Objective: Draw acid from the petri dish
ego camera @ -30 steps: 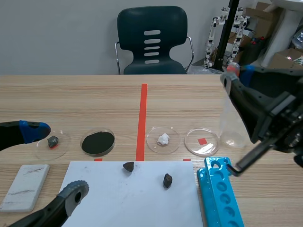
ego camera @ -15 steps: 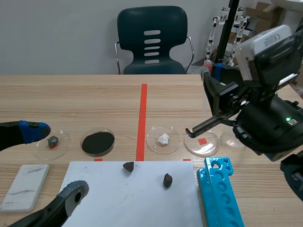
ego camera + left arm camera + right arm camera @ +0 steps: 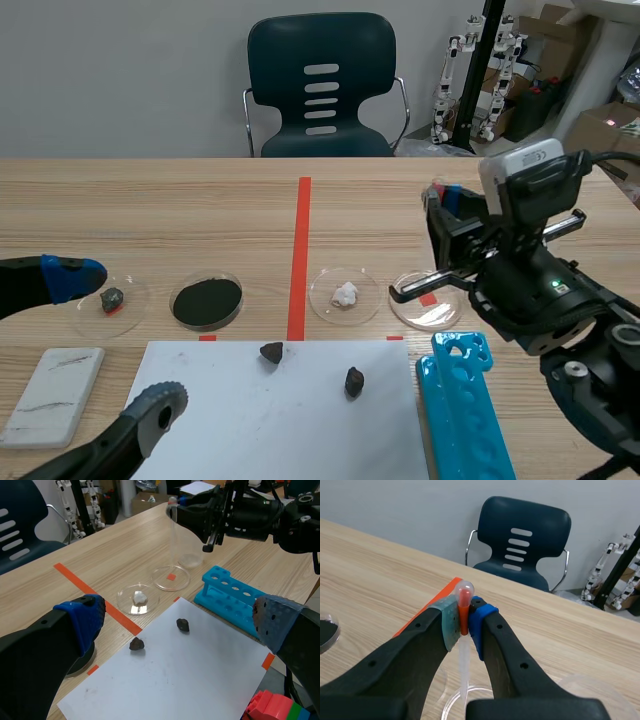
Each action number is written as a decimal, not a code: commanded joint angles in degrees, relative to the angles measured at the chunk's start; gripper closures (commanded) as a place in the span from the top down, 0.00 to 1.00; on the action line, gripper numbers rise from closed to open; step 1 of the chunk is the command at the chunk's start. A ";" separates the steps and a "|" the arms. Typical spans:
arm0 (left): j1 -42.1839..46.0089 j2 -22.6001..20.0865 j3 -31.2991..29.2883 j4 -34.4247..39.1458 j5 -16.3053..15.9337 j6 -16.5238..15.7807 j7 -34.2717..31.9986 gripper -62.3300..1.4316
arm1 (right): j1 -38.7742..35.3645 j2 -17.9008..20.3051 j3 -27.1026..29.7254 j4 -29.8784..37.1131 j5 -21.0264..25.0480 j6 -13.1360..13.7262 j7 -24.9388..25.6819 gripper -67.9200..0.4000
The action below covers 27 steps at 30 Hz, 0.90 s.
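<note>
The right hand [image 3: 464,616], clamped on the dropper [image 3: 464,667], hangs over the petri dish [image 3: 412,318]. I judge no acid is drawn yet.

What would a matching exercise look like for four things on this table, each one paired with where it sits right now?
Things:
1. dropper
2. blue rack
3. black powder
4. white tile

Places:
A. beside the paper, on the left arm's side
B. in a round clear dish
C. pinched between the fingers of the right gripper
D. beside the paper, on the right arm's side

Pairs: 1-C, 2-D, 3-B, 4-A
</note>
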<state>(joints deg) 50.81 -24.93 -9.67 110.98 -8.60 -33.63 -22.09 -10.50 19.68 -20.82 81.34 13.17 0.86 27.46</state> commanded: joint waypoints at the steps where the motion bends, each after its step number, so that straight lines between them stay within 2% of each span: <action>1: 0.46 0.26 -0.09 0.31 -0.61 0.00 -0.76 0.99 | 1.44 -0.02 0.11 0.09 0.59 -0.04 2.27 0.06; 10: 0.46 0.26 -0.09 0.31 -0.61 0.00 -0.76 0.99 | 4.35 -1.31 0.11 -7.93 0.66 0.02 5.79 0.06; 14: 0.44 0.26 -0.09 0.31 -0.61 0.00 -0.76 0.99 | 5.53 -1.29 0.11 -10.67 2.10 0.07 8.20 0.06; 27: 0.44 0.26 -0.09 0.31 -0.61 0.00 -0.76 0.99 | 8.94 -3.26 0.13 -17.57 4.04 2.12 10.88 0.06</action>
<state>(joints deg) 50.81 -24.93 -9.67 110.98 -8.60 -33.63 -22.11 -2.70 16.43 -21.12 63.09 16.82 2.59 37.26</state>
